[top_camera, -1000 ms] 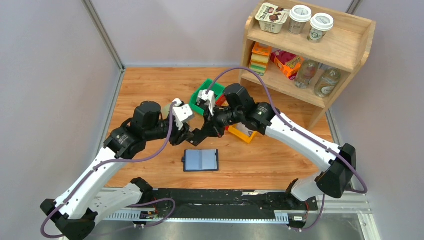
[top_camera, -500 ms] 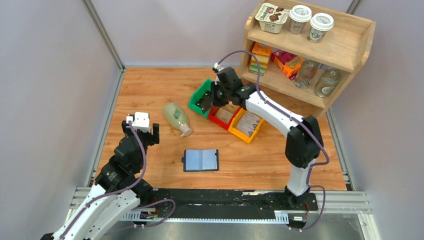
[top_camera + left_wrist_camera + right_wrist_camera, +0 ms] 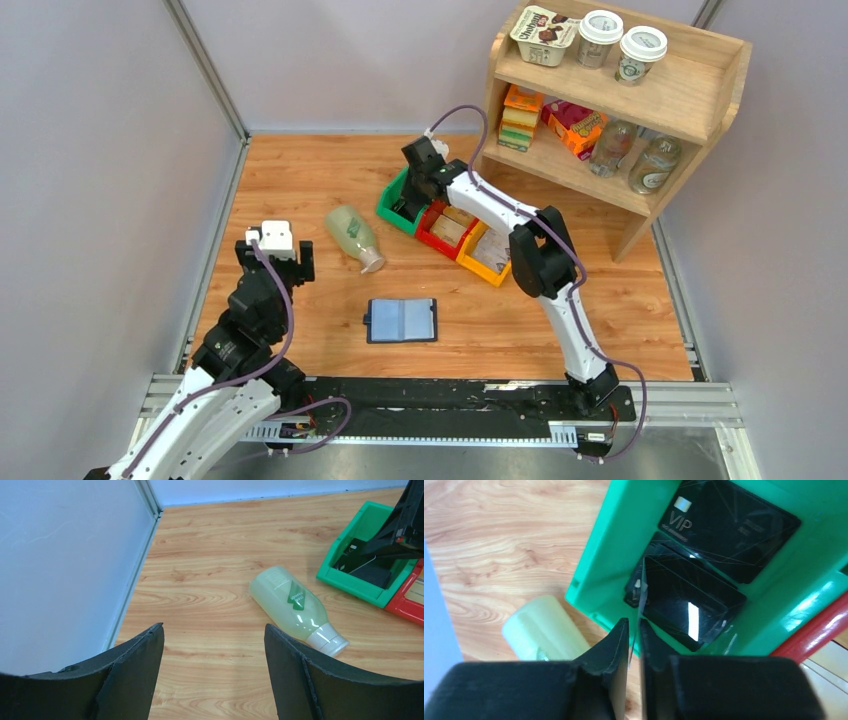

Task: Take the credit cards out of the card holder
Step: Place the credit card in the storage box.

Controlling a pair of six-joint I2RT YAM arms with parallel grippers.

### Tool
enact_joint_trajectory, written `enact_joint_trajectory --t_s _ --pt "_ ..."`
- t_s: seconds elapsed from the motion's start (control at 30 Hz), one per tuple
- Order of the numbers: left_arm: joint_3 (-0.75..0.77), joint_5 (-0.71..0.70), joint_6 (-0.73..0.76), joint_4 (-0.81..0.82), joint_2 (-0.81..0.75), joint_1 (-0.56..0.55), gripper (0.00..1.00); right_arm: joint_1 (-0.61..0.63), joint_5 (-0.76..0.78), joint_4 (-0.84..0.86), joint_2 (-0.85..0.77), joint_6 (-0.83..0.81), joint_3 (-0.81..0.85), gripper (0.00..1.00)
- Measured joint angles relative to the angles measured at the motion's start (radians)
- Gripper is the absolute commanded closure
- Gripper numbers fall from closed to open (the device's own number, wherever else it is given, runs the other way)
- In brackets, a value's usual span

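The step in hand looks like dropping a card into the green bin (image 3: 611, 550). The right gripper (image 3: 634, 625) hangs over the bin's wall on the bottle side, its jaws closed to a slit on a thin dark card (image 3: 642, 582). The card stands on edge and points down toward the other black cards (image 3: 694, 600) lying on the bin floor, one of them marked VIP (image 3: 729, 527). The grip looks light, as if close to letting go.

To do this well, the card's lower edge should be clearly inside the rim before the jaws part. The gripper sits close to that wall, so a small shift toward the middle of the bin would be safer. A slight opening is enough for so thin a thing. After that, a straight lift would keep the fingers from dragging it back out. The cards below look glossy, so it may slide on landing or lean against the wall.

The left gripper (image 3: 214, 630) is wide apart and empty, high over the wood, with a pale bottle (image 3: 292, 605) lying on its side ahead of it. The card holder (image 3: 402, 320) lies open and flat near the front of the table, well apart from both grippers. Whether its sleeves hold more cards is too small to tell
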Motion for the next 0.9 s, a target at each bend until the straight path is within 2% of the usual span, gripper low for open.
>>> enact_joint_trajectory --t_s 0.17,0.3,0.5,0.7,0.83,0.9 --pt "0.000 0.006 -0.001 -0.001 -0.005 0.000 0.19 0.002 0.070 -0.044 0.002 0.003 -0.002 0.61" --pt "0.003 0.030 -0.016 -0.009 0.001 0.000 0.18 0.007 0.122 -0.057 -0.077 -0.026 -0.080 0.46" --pt "0.057 0.108 -0.100 -0.087 0.085 0.001 0.16 0.043 0.171 -0.071 -0.380 -0.101 -0.291 0.31" --pt "0.153 0.245 -0.237 -0.214 0.224 0.001 0.16 0.147 0.172 -0.066 -0.646 -0.131 -0.513 0.28" --pt "0.174 0.383 -0.345 -0.296 0.296 0.002 0.16 0.245 0.156 -0.072 -0.708 -0.129 -0.652 0.32" --pt "0.166 0.460 -0.397 -0.321 0.322 0.003 0.17 0.287 0.140 -0.078 -0.709 -0.120 -0.710 0.37"
